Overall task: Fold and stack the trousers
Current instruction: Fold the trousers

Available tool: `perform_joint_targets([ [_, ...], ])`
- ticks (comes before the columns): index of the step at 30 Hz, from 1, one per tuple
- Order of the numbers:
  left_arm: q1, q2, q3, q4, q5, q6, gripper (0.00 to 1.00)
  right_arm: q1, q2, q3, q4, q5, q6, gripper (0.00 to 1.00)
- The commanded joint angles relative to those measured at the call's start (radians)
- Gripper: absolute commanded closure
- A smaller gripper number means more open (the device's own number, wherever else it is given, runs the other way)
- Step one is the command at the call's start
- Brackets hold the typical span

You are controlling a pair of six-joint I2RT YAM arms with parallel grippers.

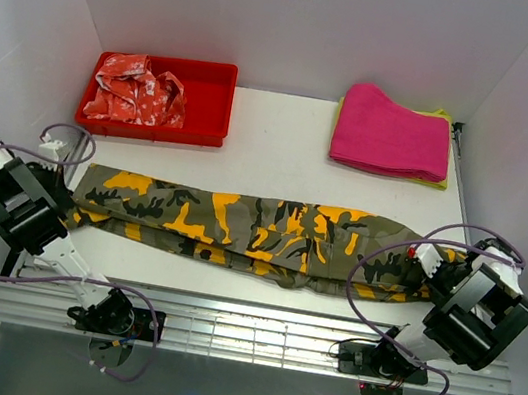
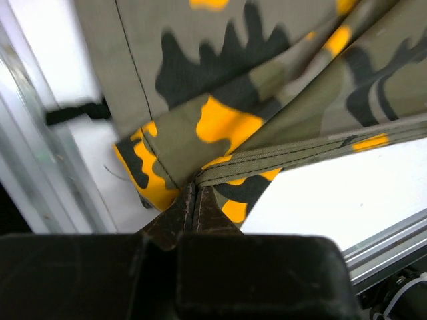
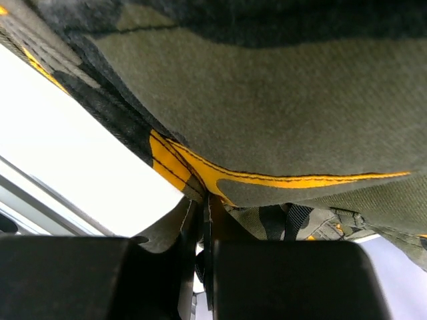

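The camouflage trousers point(image 1: 258, 232) lie stretched lengthwise across the white table, folded into a long band from left to right. My left gripper point(image 1: 67, 210) is shut on their left end. In the left wrist view its jaws point(image 2: 193, 193) pinch a hem corner of the trousers point(image 2: 267, 73), which fan out above. My right gripper point(image 1: 430, 276) is shut on the right end. In the right wrist view its tips point(image 3: 205, 200) clamp an orange-edged fold of the trousers point(image 3: 267, 100), which fill most of that frame.
A red tray point(image 1: 210, 97) at the back left holds a crumpled red-and-white garment point(image 1: 138, 90). A folded pink cloth point(image 1: 394, 130) lies at the back right on a yellow one. An aluminium rail point(image 1: 242, 331) runs along the near edge. White walls close in both sides.
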Motion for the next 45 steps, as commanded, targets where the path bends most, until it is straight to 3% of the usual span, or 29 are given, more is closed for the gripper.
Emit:
perform_joint_targets([
  [1,-0.017,-0.063,0.194,0.116,0.023,0.0,1.0,-0.013,0.009,0.043,0.125,0.097,-0.002,0.92],
  [7,-0.154,-0.023,0.46,0.112,0.004,-0.107,1.0,-0.013,0.015,0.046,0.123,0.099,-0.001,0.92],
  [11,-0.263,0.099,0.66,0.174,-0.033,-0.212,1.0,-0.011,0.022,0.049,0.125,0.112,0.005,0.92],
  [17,-0.297,0.204,0.94,0.261,0.045,-0.292,1.0,-0.011,0.015,0.068,0.112,0.119,0.013,0.92],
  [22,-0.206,0.024,0.726,0.378,0.211,-0.225,1.0,-0.013,0.004,0.068,0.105,0.122,0.008,0.92],
  [26,-0.154,-0.109,0.311,0.341,0.198,0.005,1.0,-0.013,0.009,0.071,0.106,0.128,0.007,0.92],
  [33,-0.022,-0.195,-0.082,0.278,0.142,0.249,1.0,-0.014,0.016,0.065,0.108,0.145,0.005,0.92],
  [37,0.004,-0.16,-0.184,0.341,0.023,0.279,1.0,-0.014,0.018,0.05,0.117,0.151,0.002,0.92],
  [45,0.065,-0.092,-0.151,0.19,0.009,0.4,1.0,-0.017,0.03,0.059,0.12,0.162,0.007,0.92],
])
